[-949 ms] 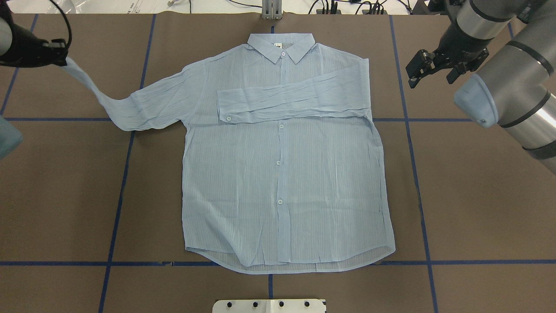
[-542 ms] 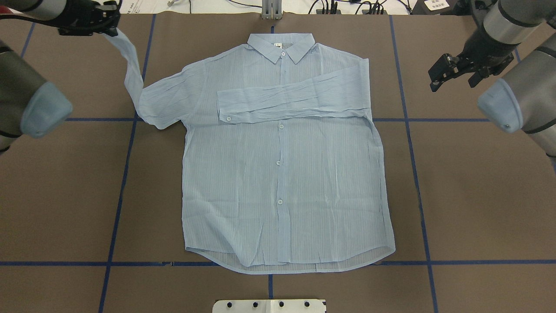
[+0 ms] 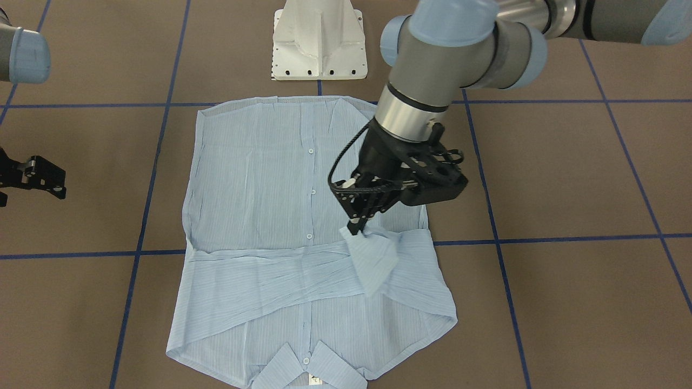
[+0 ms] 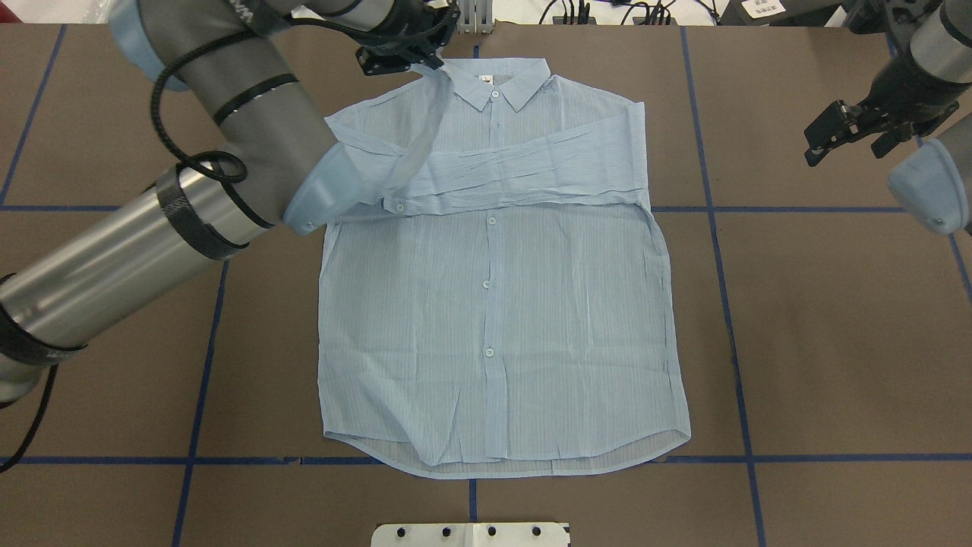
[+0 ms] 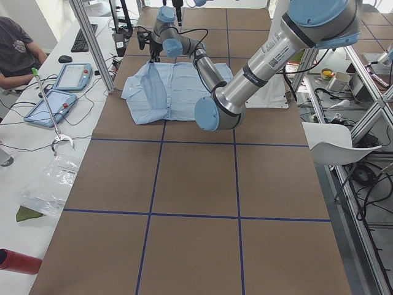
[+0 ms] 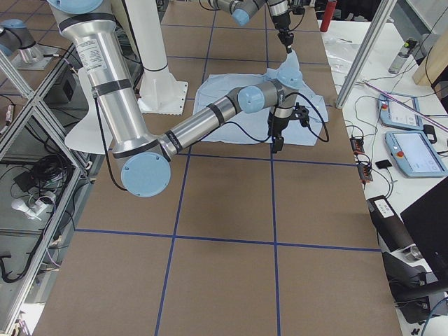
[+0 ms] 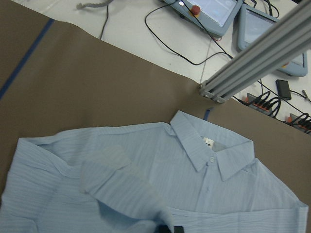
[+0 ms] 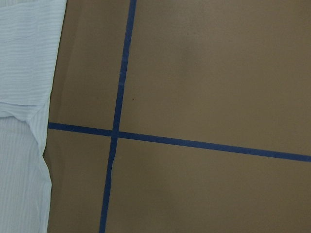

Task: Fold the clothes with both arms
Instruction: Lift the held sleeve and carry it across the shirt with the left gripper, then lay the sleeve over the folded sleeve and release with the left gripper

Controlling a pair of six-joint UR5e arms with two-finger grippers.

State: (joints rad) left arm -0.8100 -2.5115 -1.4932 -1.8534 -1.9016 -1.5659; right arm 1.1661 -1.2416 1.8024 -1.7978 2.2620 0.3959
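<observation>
The light-blue shirt (image 4: 501,319) lies buttoned and face up in the middle of the table (image 4: 835,342), which is a matte brown sheet crossed by dark blue tape lines (image 4: 835,458). The collar (image 4: 493,80) points to the far side. The curved hem is on the near side, by the white pedestal (image 4: 471,534). The cloth is thin, finely pinstriped and crinkled, with small white buttons down the front. The right sleeve (image 4: 531,171) is folded flat across the chest as a creased band.

The black left gripper (image 3: 356,229) hangs over the far left part of the shirt, its fingers pinched narrow on the cuff of the left sleeve (image 4: 421,121). That sleeve rises from the shoulder as a limp, slightly see-through strip, held up clear of the shirt's body.

The right gripper (image 4: 849,144) hovers well apart to the right of the shirt, over bare table. Its fingers are spread wide and hold nothing.
</observation>
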